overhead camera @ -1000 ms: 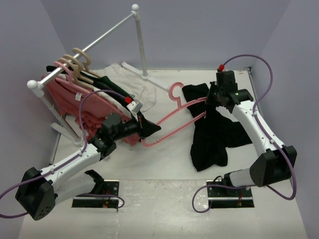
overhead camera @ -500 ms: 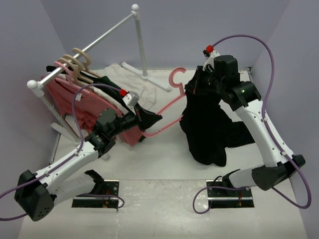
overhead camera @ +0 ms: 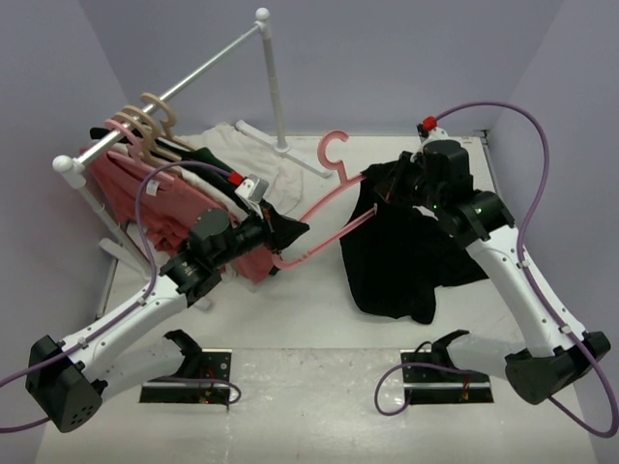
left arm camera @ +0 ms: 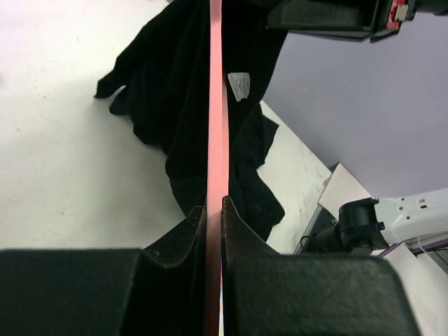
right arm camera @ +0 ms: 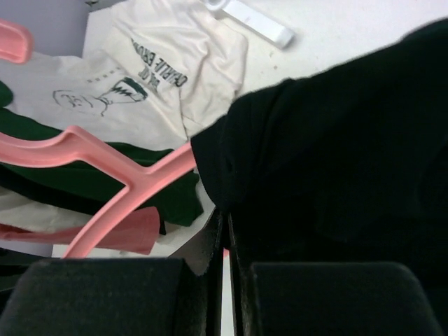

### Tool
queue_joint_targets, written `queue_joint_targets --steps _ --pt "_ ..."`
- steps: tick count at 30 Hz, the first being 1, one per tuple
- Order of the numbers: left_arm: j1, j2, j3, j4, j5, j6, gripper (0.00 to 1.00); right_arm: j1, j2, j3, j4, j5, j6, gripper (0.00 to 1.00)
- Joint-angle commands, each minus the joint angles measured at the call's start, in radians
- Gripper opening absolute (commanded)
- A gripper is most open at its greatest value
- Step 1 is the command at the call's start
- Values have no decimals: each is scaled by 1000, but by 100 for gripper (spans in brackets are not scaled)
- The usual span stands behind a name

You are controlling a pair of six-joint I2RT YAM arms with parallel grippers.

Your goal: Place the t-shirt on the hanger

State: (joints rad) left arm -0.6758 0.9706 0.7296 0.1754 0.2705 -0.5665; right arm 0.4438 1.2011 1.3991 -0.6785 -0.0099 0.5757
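Top external (dex): biggest thing first. The t-shirt (overhead camera: 397,261) sits right of centre, its top bunched up off the table (overhead camera: 319,329) and the rest pooled on it. So which way does the t-shirt need to travel from here?

moss: down and to the left, along the hanger's length. The hanger (overhead camera: 321,203) lies on a diagonal, low end by the left arm, hook end high and close to the t-shirt. Its far shoulder tip drops out of sight right at the t-shirt's left edge. Right wrist view agrees: the hanger (right arm camera: 133,183) arm disappears behind a fold of the t-shirt (right arm camera: 336,140), so they're touching or as good as.

dex: inside the neck hole, or just tucked behind cloth?

moss: can't tell, honestly. Left wrist view has the hanger (left arm camera: 217,105) edge-on, running straight away from the camera across the t-shirt (left arm camera: 175,84). A white neck label (left arm camera: 239,87) shows just beside it, so my guess is the collar's about there.

dex: and the grippers?

moss: left gripper (overhead camera: 290,232) is pinched on the hanger's near end, jaws squeezed tight on the pink bar. Right gripper (overhead camera: 395,184) is clamped on the top of the t-shirt and holds it up. It's the one nearer the opening, so I'd say the pull belongs to the right arm, and the left mostly has to hold the hanger steady.
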Motion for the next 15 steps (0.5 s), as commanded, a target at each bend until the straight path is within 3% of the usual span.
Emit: queue_joint_targets --steps 1,13,15 --pt "4 11 19 49 -77 -60 0 14 -36 -23 109 -35 68 0" --pt "4 148 121 108 -113 -68 0 212 -71 -203 384 -362 258 0" --pt "4 166 152 106 -91 -47 0 242 -73 -198 400 -353 268 0"
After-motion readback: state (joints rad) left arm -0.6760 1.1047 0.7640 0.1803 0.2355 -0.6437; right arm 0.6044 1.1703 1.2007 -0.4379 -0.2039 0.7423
